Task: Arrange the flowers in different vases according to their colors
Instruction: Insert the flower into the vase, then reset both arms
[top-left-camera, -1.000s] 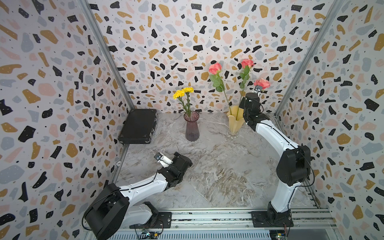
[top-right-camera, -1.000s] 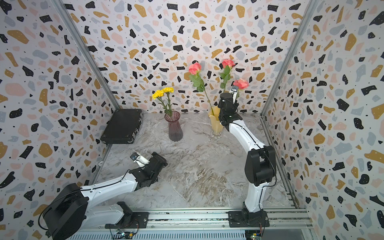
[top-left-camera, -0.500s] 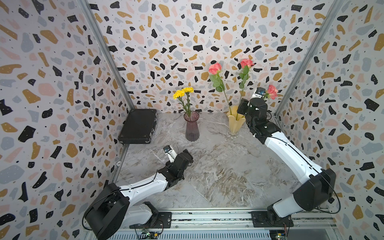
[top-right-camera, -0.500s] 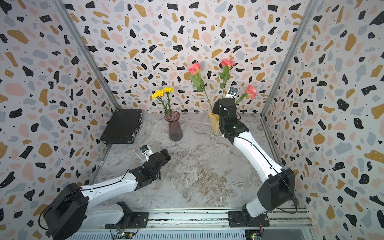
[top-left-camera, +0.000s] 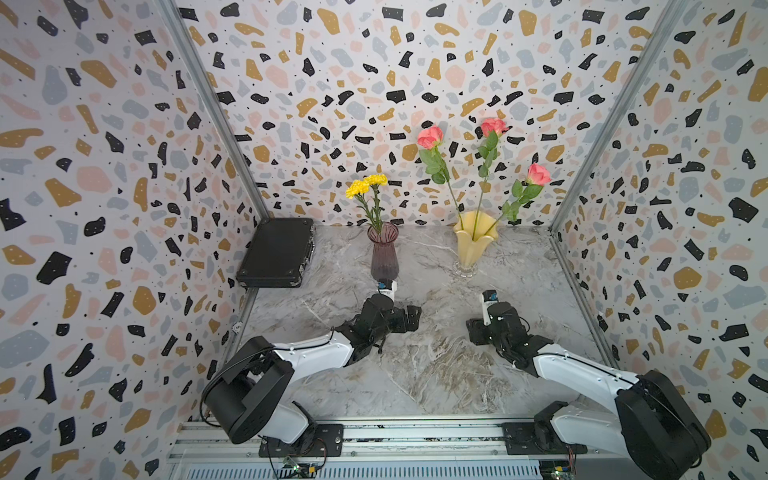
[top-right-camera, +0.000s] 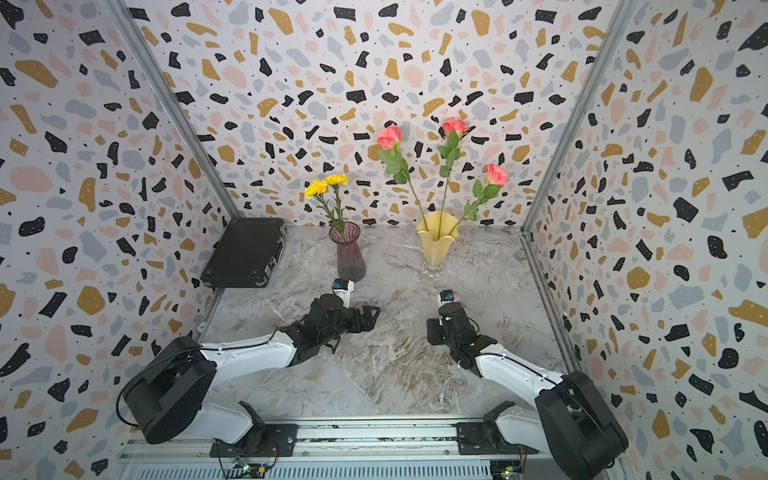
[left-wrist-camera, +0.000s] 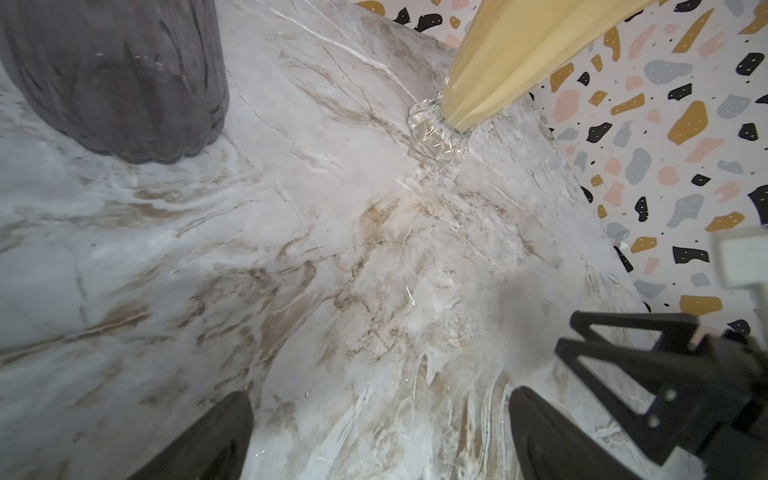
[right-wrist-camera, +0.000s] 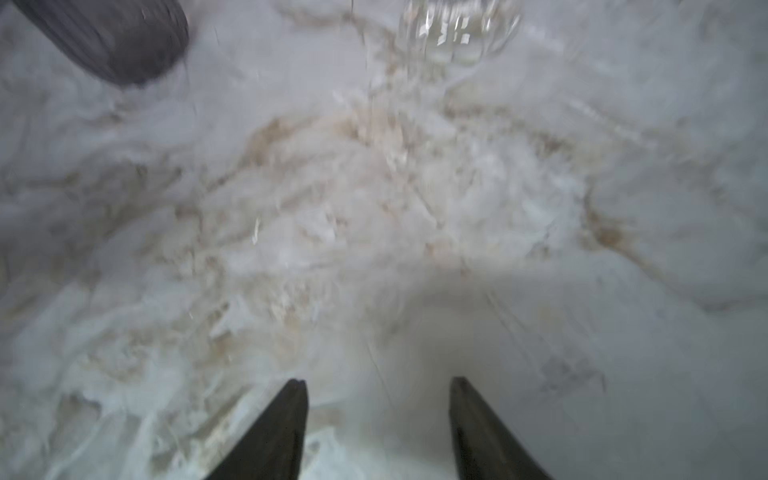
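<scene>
**Sort apparently complete: all five flowers in vases, both grippers empty**

From left to right: a black case (top-left-camera: 276, 253) lies at the left wall of the marble table (top-left-camera: 419, 374). The purple vase (top-left-camera: 383, 254) holds the two yellow flowers (top-left-camera: 366, 185), their thin stems near upright. The left gripper (left-wrist-camera: 379, 397) sits low just in front of this vase's base, fingers spread with nothing between them. The yellow vase (top-left-camera: 473, 241) holds the three pink roses (top-left-camera: 430, 136), two of them upright. The third rose (top-left-camera: 538, 173) leans out over the rim toward the right wall. The right gripper (right-wrist-camera: 377, 381) is low in front of the yellow vase but apart from it, its fingers likewise parted and empty. Both vases lie ahead of the grippers, toward the back wall. If the leaning rose needs straightening, the right arm is the nearer one.
</scene>
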